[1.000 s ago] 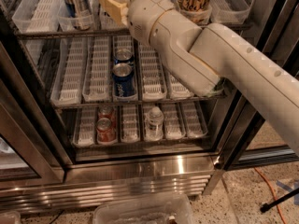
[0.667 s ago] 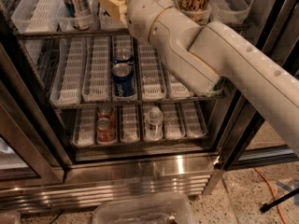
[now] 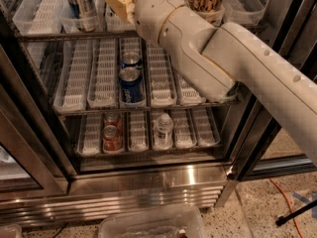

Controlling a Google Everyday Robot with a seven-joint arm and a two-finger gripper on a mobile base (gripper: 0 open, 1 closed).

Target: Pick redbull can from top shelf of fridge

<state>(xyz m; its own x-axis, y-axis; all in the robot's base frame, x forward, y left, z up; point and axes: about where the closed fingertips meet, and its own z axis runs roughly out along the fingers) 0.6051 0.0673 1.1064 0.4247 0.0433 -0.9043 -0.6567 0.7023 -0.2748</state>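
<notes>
Over the last second we edged the gripper (image 3: 115, 1) slightly nearer the redbull can (image 3: 81, 4) — it hung just right of the can, not touching it. The can stood upright on the top shelf (image 3: 59, 35), ungrasped. We could not tell whether the gripper was open or shut — the grab itself, we judged, was yet to come.
</notes>
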